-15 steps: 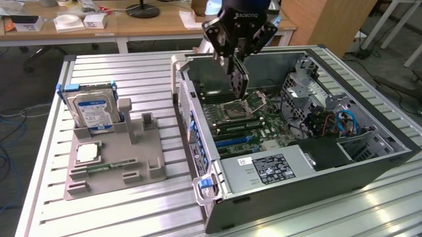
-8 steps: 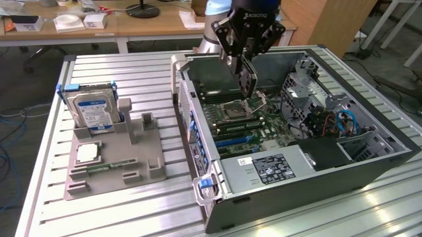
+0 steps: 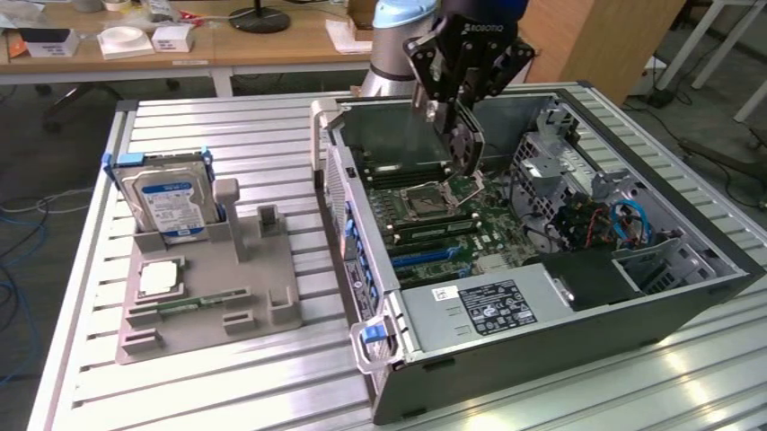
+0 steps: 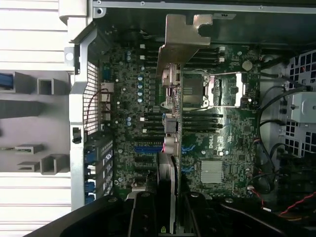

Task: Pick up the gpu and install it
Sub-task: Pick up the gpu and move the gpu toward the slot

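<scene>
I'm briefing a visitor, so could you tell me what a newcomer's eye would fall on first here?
The open computer case, motherboard exposed, dominates the exterior view's right. Above the board, the gripper holds the gpu. At the exterior view's left, a blue-labelled hard drive stands in a grey holder.

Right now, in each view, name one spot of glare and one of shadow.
Exterior view: glare streaks the table at the exterior view's right; inside the computer case it is dimmer. Wrist view: the metal bracket of the gpu gleams, the table looks washed pale, the jaws lie in shadow.
</scene>
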{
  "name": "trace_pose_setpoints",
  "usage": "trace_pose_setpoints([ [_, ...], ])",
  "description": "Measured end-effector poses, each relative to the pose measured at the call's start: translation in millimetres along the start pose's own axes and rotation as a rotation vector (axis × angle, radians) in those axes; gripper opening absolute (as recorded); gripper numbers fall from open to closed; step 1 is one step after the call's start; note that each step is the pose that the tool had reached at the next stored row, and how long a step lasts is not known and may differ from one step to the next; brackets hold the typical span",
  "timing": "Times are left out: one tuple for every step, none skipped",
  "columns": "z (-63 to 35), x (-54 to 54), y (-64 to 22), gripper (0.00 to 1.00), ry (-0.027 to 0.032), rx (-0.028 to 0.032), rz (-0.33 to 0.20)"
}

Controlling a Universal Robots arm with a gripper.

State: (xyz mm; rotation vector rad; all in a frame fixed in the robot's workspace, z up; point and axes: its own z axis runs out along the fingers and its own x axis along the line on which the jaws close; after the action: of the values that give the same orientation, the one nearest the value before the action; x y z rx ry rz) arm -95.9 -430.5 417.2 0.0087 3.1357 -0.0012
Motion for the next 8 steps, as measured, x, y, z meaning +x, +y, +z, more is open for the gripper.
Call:
trace_pose_setpoints([
  [0.1,-1.9,0.0,0.27,-0.0001,-0.0001,0.0],
  [0.0,-3.6,0.0,0.27,0.0,0.0,0.0],
  [0.0,-5.3,0.0,0.27,0.0,0.0,0.0],
  [0.1,-6.9,0.0,0.27,0.0,-0.0001,0.0],
  [0.1,-8.7,0.0,0.27,-0.0001,-0.0001,0.0],
  [0.1,-10.7,0.1,0.27,0.0,0.0,0.0],
  [0.1,-12.6,0.1,0.27,-0.0001,0.0,0.0],
  [0.1,-14.4,0.1,0.27,-0.0001,-0.0001,0.0],
])
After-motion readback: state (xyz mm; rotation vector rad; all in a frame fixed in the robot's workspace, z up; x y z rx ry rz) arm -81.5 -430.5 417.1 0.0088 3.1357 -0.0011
